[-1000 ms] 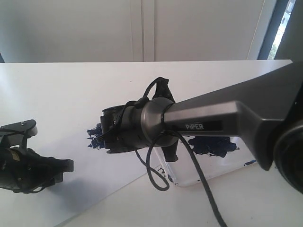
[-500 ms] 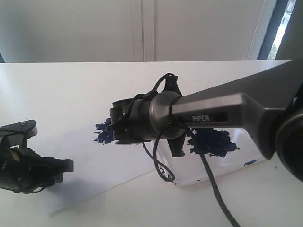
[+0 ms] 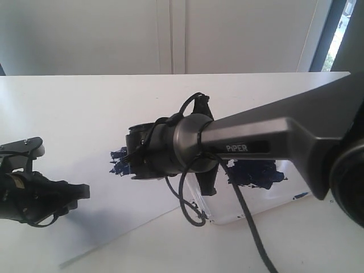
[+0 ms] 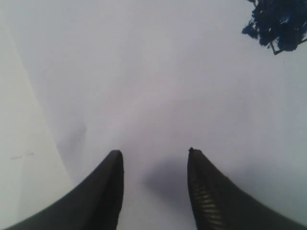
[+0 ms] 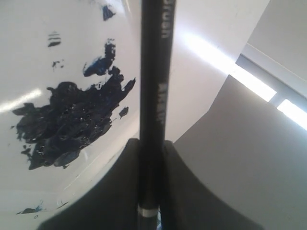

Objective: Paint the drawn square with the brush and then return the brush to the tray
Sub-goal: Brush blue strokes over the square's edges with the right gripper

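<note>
The drawn square shows as a ragged dark-blue blotch (image 3: 118,162) on the white paper (image 3: 85,142), also seen in the left wrist view (image 4: 278,24). My right arm's wrist (image 3: 148,153) hangs right over that blotch and hides part of it; its fingers are hidden there. In the right wrist view my right gripper (image 5: 152,141) is shut on the brush (image 5: 154,72), whose black handle runs out past the fingers; the bristle end is hidden. The tray (image 3: 227,219) with its dark puddle (image 3: 256,173) lies under the arm. My left gripper (image 4: 153,155) (image 3: 74,192) is open, holding nothing, over bare paper.
The paper's front edge (image 3: 125,236) runs diagonally across the white table (image 3: 68,91). A black cable (image 3: 190,210) loops down from the right wrist over the tray's corner. A wall and a window frame (image 3: 324,34) stand behind the table.
The right wrist swung a little right and back, then returned left over the blotch, still gripping the brush. The left gripper shifted slightly.
</note>
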`<state>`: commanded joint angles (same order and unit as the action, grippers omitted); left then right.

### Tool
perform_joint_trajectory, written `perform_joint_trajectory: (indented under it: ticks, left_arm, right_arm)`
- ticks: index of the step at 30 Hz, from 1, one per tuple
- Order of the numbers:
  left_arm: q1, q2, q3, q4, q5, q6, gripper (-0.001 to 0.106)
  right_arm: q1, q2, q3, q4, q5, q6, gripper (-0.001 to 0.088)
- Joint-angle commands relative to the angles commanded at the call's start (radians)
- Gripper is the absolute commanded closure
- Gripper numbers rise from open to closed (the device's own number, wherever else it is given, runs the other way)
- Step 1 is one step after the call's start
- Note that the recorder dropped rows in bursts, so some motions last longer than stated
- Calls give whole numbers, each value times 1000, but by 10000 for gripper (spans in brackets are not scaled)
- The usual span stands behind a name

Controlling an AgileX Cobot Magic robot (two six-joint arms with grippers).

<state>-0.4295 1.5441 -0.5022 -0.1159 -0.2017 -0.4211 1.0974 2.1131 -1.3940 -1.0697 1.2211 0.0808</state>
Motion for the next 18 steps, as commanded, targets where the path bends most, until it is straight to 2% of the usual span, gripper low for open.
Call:
perform_joint_trajectory:
  ticks: [13,18]
  left_arm:
    - [-1,152,0,19,49,7,574]
    - [-1,157,0,10,66,3,574]
  right_arm:
    - [18,0,0,-12,0,0,868]
    - [-13,0,0,-24,0,0,868]
